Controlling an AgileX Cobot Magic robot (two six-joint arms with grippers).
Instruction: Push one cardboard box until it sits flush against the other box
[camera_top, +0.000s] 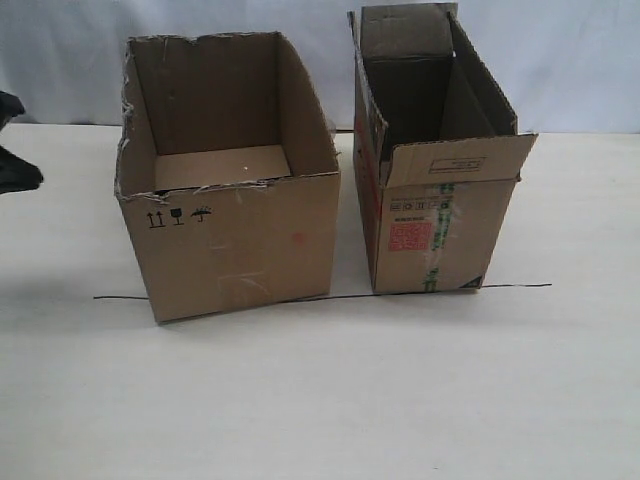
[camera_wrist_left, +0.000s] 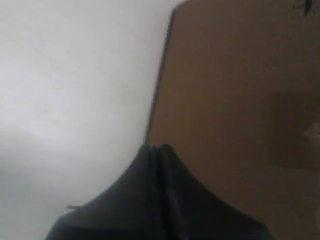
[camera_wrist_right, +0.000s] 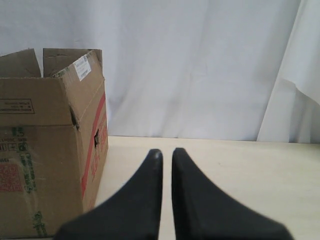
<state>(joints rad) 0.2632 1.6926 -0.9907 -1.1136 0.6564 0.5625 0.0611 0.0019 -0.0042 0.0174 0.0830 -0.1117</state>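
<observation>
Exterior view: wide box (camera_top: 235, 240) is being seen standing left of tall box (camera_top: 440, 200), gap between, not touching. Left gripper (camera_wrist_left: 157, 147) is being held clenched, empty, pointed at wide box's side. Right gripper (camera_wrist_right: 166, 152) is being held level, slightly parted, beside tall box.

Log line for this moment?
wide box, tall box: apart | left tool: shut, by wide box | right tool: slightly open, empty | flush: no
</observation>
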